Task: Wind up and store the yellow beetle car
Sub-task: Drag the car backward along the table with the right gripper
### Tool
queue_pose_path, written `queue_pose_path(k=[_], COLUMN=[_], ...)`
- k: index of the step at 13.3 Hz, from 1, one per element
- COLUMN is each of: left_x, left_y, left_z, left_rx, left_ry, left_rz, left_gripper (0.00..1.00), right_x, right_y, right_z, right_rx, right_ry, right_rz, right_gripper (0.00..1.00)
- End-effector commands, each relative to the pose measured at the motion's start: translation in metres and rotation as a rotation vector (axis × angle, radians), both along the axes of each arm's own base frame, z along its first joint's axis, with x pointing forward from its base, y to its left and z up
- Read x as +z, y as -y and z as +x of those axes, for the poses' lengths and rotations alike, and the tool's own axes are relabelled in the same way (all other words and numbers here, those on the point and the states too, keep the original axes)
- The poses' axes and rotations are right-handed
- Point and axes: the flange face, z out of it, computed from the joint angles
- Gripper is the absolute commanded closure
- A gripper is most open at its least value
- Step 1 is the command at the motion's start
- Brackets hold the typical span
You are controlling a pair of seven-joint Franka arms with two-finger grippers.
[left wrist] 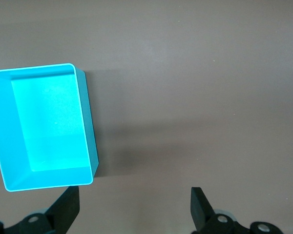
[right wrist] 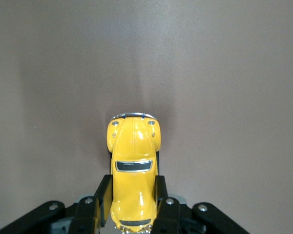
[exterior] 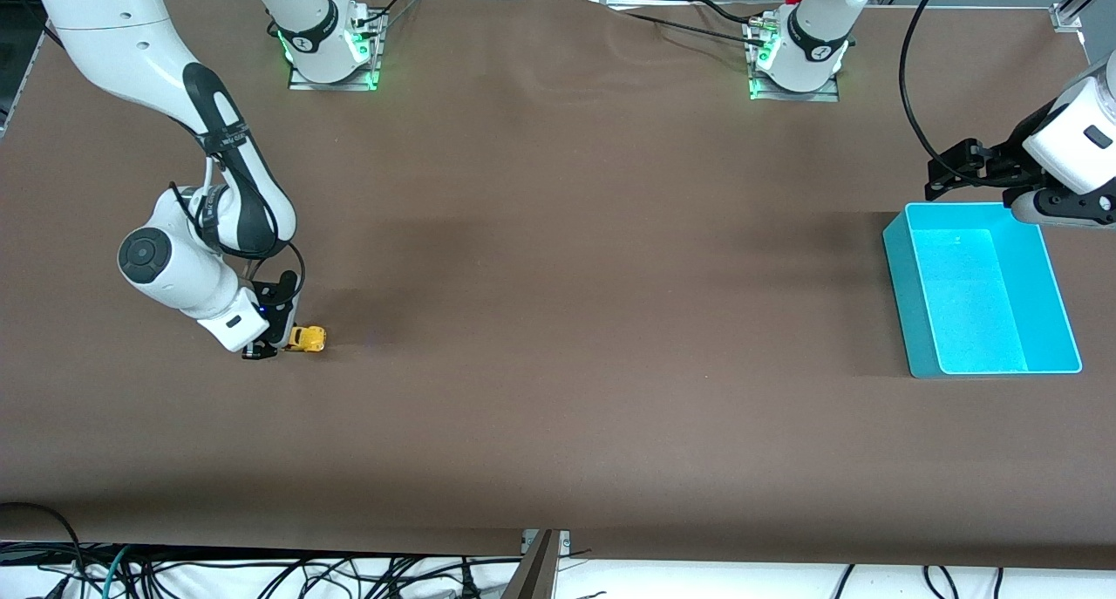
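The yellow beetle car [exterior: 308, 338] rests on the brown table toward the right arm's end. My right gripper [exterior: 281, 342] is down at table level and shut on the car's rear sides. In the right wrist view the car [right wrist: 133, 168] sits between the black fingers [right wrist: 103, 200], nose pointing away from the wrist. The cyan bin [exterior: 981, 288] stands empty toward the left arm's end. My left gripper [exterior: 950, 167] is open and empty, held in the air beside the bin's corner. In the left wrist view the left gripper [left wrist: 134, 207] is over bare table next to the bin [left wrist: 44, 127].
The brown table [exterior: 567, 320] stretches wide between the car and the bin. The arm bases [exterior: 331, 50] stand at the table edge farthest from the front camera. Cables [exterior: 261, 573] hang below the edge nearest to the front camera.
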Motion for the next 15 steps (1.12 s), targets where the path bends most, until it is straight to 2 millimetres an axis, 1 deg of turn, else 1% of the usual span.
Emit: queue_pose_path(k=[1, 3, 6, 11, 12, 15], left_x=[0.006, 0.006, 0.006, 0.006, 0.006, 0.006], left_y=[-0.004, -0.005, -0.004, -0.003, -0.003, -0.003], left_z=[0.002, 0.002, 0.002, 0.002, 0.002, 0.002], left_rx=[-0.021, -0.020, -0.020, -0.021, -0.021, -0.021], left_ry=[-0.007, -0.007, -0.007, -0.007, -0.007, -0.007], left_rz=[-0.009, -0.009, -0.009, -0.009, -0.009, -0.009], left_gripper=[0.00, 0.00, 0.00, 0.00, 0.00, 0.00], right_x=[-0.007, -0.008, -0.014, -0.017, -0.019, -0.023], right_y=[0.007, 0.014, 0.030, 0.054, 0.062, 0.076], right_z=[-0.004, -0.004, -0.005, -0.006, -0.007, -0.006], right_rx=[-0.002, 0.006, 0.015, 0.043, 0.040, 0.065], right_ry=[-0.003, -0.003, -0.011, -0.010, -0.012, -0.003], right_rz=[0.015, 0.014, 0.012, 0.009, 0.016, 0.058], right_gripper=[0.69, 0.69, 0.69, 0.69, 0.69, 0.69])
